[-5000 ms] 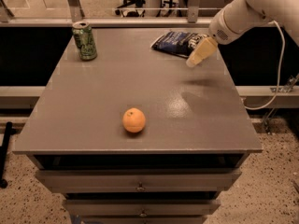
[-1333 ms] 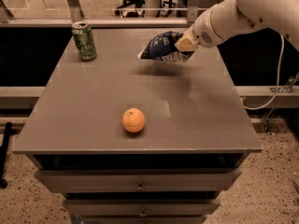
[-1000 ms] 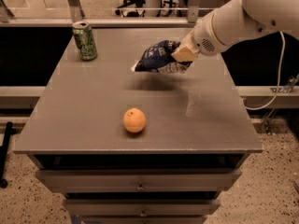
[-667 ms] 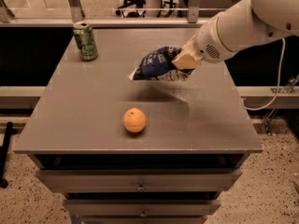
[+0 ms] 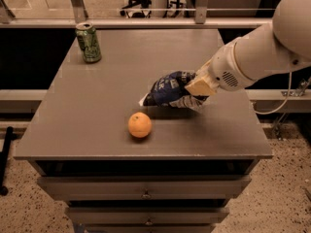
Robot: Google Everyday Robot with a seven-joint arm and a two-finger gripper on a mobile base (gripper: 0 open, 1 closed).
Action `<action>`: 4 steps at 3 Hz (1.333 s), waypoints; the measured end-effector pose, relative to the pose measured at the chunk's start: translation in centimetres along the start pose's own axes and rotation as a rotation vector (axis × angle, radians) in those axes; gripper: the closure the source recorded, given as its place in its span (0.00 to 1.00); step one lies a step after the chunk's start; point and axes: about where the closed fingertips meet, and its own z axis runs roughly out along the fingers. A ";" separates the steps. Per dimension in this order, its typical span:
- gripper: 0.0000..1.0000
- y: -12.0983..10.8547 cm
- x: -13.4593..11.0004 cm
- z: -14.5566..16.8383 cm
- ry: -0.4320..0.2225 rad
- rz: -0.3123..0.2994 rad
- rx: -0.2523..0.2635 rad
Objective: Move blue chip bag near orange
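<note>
The pincer (image 5: pixel 200 85), on a pale, smooth-shelled arm reaching in from 2 o'clock, pinches the right end of the blue chip bag (image 5: pixel 167 89). The bag juts toward 9 o'clock, low over the middle of the tabletop (image 5: pixel 112 89); I cannot tell whether its lower edge grazes the surface. The carry step looks nearly done. The orange (image 5: pixel 140 124) sits near the bag, at about 7 o'clock from it, not touching. The next move likely calls for lowering the bag and letting go without nudging the fruit, which would roll easily. The bag is crinkled navy foil with white print, limp and glossy. The orange is round and dimpled. The tabletop is flat, matte grey. A green drink can (image 5: pixel 88 42) stands upright well apart at 10 o'clock.
</note>
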 end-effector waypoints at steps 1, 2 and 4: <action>0.79 1.4 1.6 1.5 0.015 0.032 -0.036; 0.48 1.9 2.4 2.8 0.020 0.050 -0.049; 0.03 1.1 2.7 3.8 0.019 0.060 -0.035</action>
